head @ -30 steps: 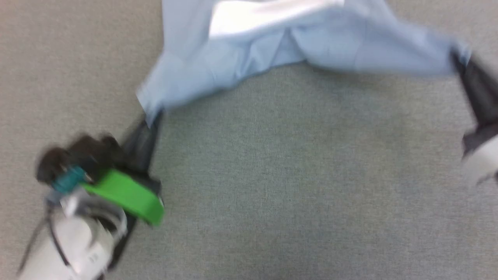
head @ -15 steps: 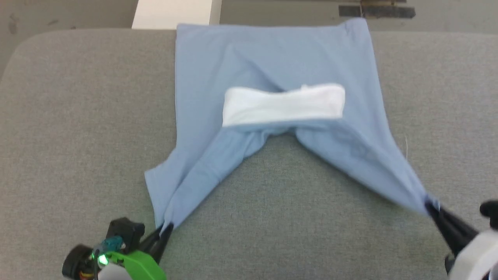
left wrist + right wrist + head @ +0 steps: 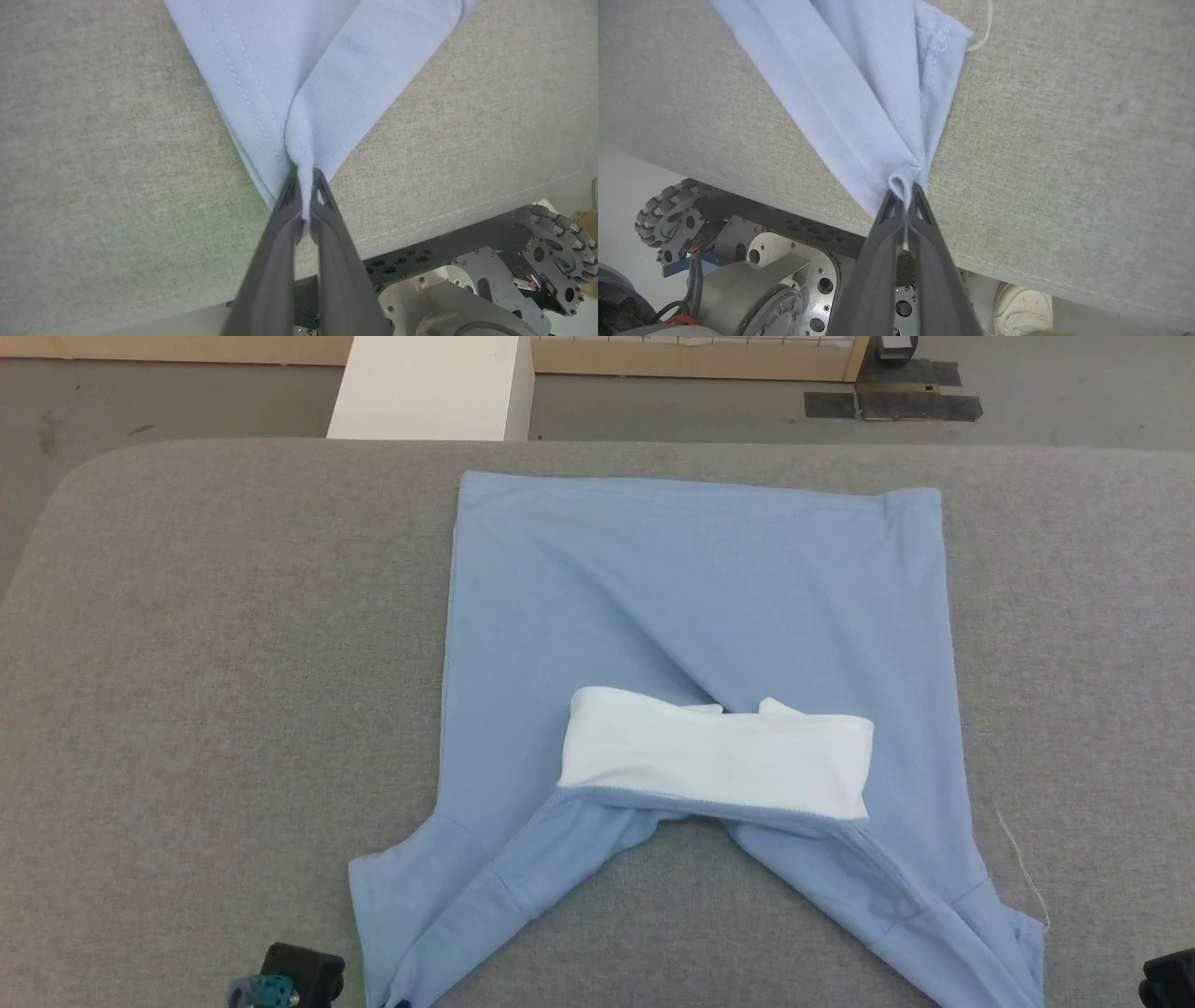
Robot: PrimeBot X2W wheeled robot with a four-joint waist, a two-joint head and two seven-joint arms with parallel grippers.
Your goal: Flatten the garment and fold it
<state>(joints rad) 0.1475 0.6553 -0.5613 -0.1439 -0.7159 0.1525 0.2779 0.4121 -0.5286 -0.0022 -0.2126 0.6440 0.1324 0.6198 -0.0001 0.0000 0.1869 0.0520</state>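
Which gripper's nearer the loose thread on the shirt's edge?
Right. The right gripper is shut on the garment corner beside the loose thread; the left gripper is shut on the opposite corner, across the garment.

The shirt (image 3: 700, 588) is matt knit cloth with a fine pebbled weave and stitched hems; its white panel (image 3: 719, 765) looks smoother. The desk (image 3: 215, 663) is covered in coarse grey woven fabric. The left hand (image 3: 304, 179) and right hand (image 3: 906, 193) have dark matt plastic fingers. The base plate (image 3: 733, 289) is dull bare metal.
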